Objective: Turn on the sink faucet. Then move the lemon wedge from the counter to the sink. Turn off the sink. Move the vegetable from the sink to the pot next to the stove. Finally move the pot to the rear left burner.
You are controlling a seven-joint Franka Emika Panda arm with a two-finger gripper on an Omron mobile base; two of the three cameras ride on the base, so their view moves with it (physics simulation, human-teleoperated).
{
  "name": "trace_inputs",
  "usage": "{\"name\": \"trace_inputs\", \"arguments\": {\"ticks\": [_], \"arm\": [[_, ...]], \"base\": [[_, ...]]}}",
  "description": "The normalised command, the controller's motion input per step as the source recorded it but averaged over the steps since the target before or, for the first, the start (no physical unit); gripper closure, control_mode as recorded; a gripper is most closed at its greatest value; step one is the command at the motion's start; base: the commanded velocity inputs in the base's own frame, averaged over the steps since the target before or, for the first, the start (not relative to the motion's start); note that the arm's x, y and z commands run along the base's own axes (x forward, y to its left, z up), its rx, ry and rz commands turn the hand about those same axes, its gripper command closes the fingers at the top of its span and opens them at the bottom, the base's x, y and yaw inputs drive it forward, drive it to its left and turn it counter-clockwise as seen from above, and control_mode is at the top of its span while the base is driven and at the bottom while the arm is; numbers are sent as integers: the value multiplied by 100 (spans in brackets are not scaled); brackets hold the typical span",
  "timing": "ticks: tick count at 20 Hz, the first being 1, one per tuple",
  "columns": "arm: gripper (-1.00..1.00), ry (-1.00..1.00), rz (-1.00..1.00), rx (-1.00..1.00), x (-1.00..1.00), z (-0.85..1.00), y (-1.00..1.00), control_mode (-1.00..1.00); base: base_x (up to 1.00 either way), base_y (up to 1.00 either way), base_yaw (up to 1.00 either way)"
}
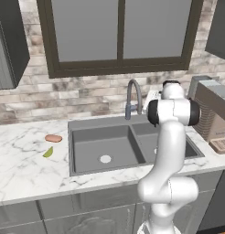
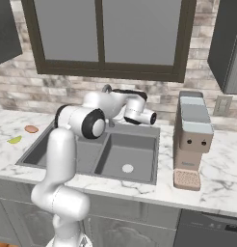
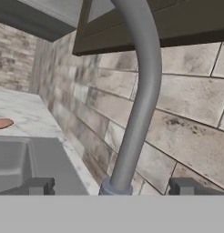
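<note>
The sink faucet (image 1: 132,97) rises as a grey gooseneck behind the dark double sink (image 1: 87,137), and no water runs from it. In the hand view its stem (image 3: 140,100) stands close in front of my open gripper (image 3: 111,186), and the stem's base lies between the two dark fingertips (image 3: 38,185) without touching them. My hand (image 2: 139,114) hovers over the sink's back rim (image 2: 139,126). The lemon wedge (image 1: 48,152) (image 2: 14,140) lies on the white marble counter (image 1: 23,173), left of the sink. The pot, the stove and its rear left burner are out of view.
A flat orange-brown oval (image 1: 53,138) (image 2: 31,129) (image 3: 2,123) lies just behind the wedge. A coffee machine (image 1: 210,112) (image 2: 191,137) stands right of the sink. Brick wall and a dark-framed window (image 1: 119,36) run close behind the faucet.
</note>
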Motion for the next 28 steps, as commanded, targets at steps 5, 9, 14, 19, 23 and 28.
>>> {"name": "trace_inputs", "arguments": {"ticks": [5, 9, 14, 19, 23, 28], "arm": [[-100, 0, 1, 3, 23, -6, -1, -100], [-100, 0, 2, 2, 23, -8, 0, -100], [-100, 0, 1, 3, 27, -8, -2, -100], [-100, 0, 1, 3, 25, -11, -7, -100], [-100, 0, 2, 0, 5, -25, 0, -100], [-100, 1, 2, 0, 0, -32, 0, -100]], "base": [[0, 0, 0], [0, 0, 0], [0, 0, 0], [0, 0, 0], [0, 0, 0], [0, 0, 0]]}}
